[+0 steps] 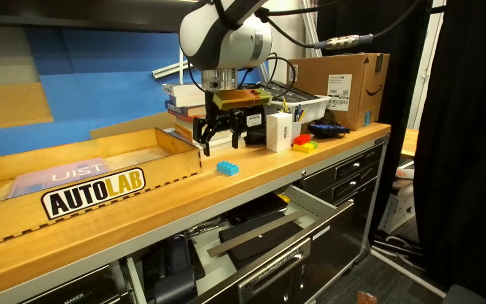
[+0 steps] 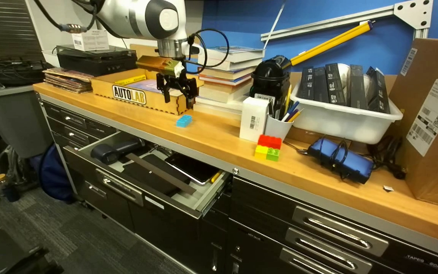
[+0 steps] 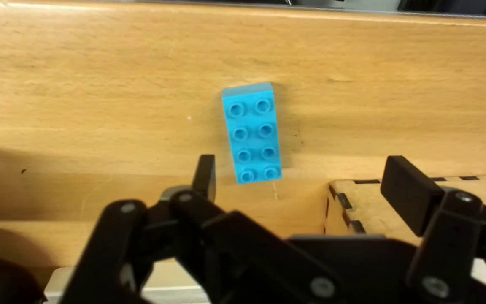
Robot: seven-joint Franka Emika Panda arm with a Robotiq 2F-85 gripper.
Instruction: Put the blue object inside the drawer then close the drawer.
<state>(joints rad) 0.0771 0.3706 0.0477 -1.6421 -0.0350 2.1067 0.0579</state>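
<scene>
A cyan-blue studded plastic brick [image 2: 184,121] rests on the pale wooden worktop [image 2: 215,133]. In an exterior view, near twelve o'clock from it, the black two-fingered gripper [image 2: 178,100] hangs empty, spread wide, presumably to straddle it; towards seven, the black-fronted metal drawer [image 2: 122,186] stands open, likely to receive it.

AUTOLAB label [image 1: 94,193] on wooden tray [image 1: 174,168]

Wooden bench top [image 2: 215,133] beneath the claw [image 2: 179,101]; wooden tray [image 2: 153,101] marked AUTOLAB low beside it, stacked books [image 2: 231,75] and blue wall panel [image 2: 238,23] behind it. On the claw's side away from the tray, in an exterior view: white box [image 2: 253,118], pen cup [image 2: 278,129] and red, yellow and green bricks [image 2: 268,144] nearer; white bin [image 2: 337,122] of dark packages [image 2: 334,85], corded blue device [image 2: 356,162] and cardboard box [image 2: 428,167] farther off.
</scene>
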